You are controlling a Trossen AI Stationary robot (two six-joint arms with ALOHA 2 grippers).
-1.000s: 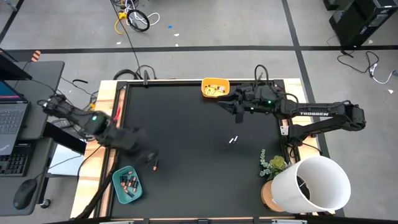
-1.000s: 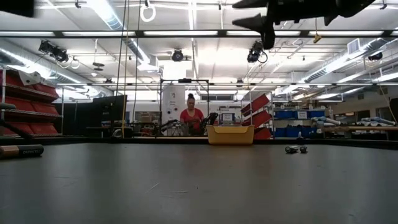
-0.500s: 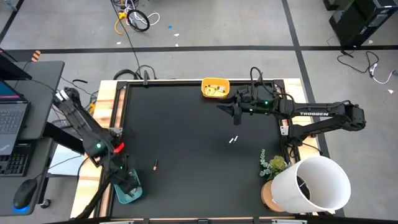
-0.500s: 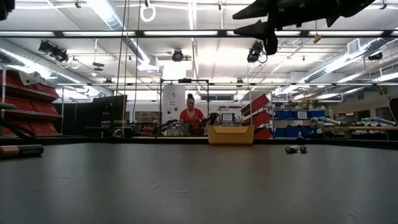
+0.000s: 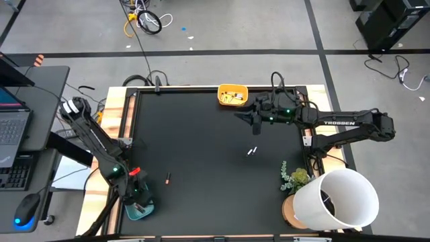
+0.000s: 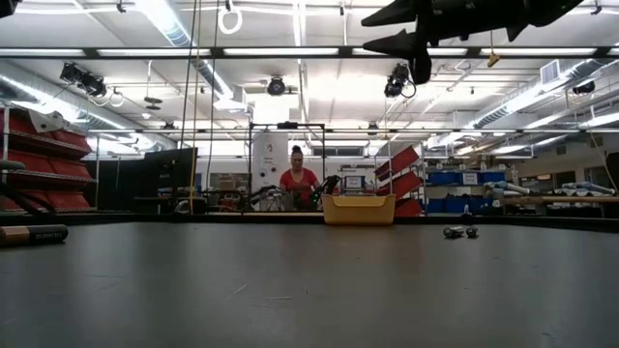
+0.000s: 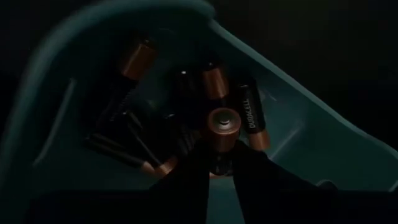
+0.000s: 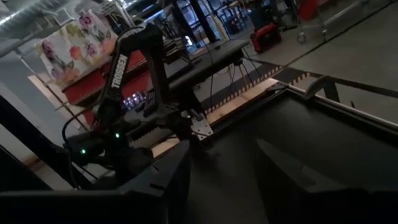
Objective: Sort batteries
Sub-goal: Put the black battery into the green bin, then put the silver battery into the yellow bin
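Black bench fills the middle. Right hand hangs open near the yellow tray. Left hand sits over the teal tray, pinching one copper battery above more batteries. Three batteries lie loose.

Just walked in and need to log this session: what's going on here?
The robot is sorting batteries. The left hand hangs over the teal tray at the table's near left corner, a copper-and-black battery between its fingers above others already inside. The right hand waits open beside the yellow bin. Loose batteries remain on the mat.
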